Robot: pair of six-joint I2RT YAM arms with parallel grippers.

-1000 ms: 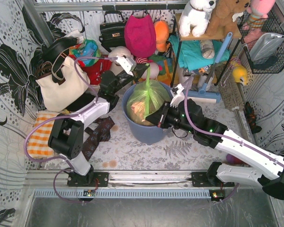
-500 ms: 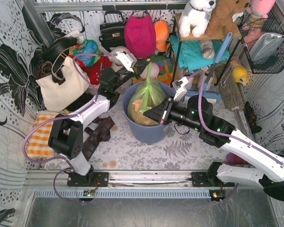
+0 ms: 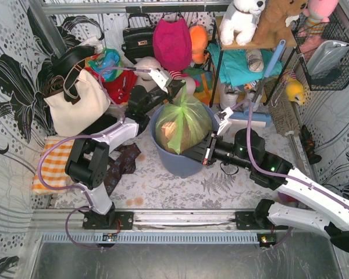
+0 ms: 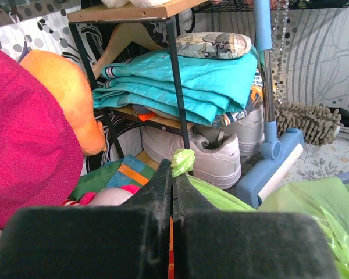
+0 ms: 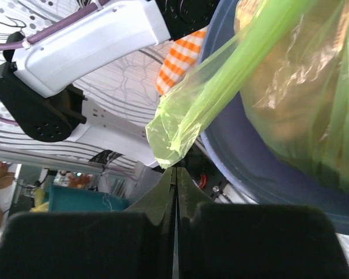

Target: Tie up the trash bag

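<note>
The trash bag (image 3: 187, 121) sits inside a round blue-grey bin (image 3: 175, 165) near the middle of the worktop (image 3: 163, 189), a little toward its far edge. The bag is thin light-green plastic, and crumpled brownish paper (image 3: 173, 135) shows through its side. Its top bulges above the bin's rim.

The left claw (image 4: 172, 174) is at the far side of the bin, above the rim. Its jaws are pressed together and clamped on a twisted strand of the trash bag. A small crumpled tip of green plastic pokes out just past the fingertips.

The right claw (image 5: 175, 173) is at the near right side of the bin, close to the rim. Its jaws are also together, clamped on a second strand of the bag. That strand runs taut from the bag's top to the fingertips, where its flared end shows.

Along the far edge of the worktop stands a black metal shelf (image 4: 173, 70) with folded teal cloth (image 4: 189, 81) on it and white shoes (image 4: 218, 158) underneath. A blue mop (image 4: 273, 157) leans just beside the shelf. A pink bag (image 3: 171, 42) hangs at the back. A white tote bag (image 3: 75, 107) stands toward the left edge, with an orange checked cloth (image 3: 49, 165) in front of it.
</note>
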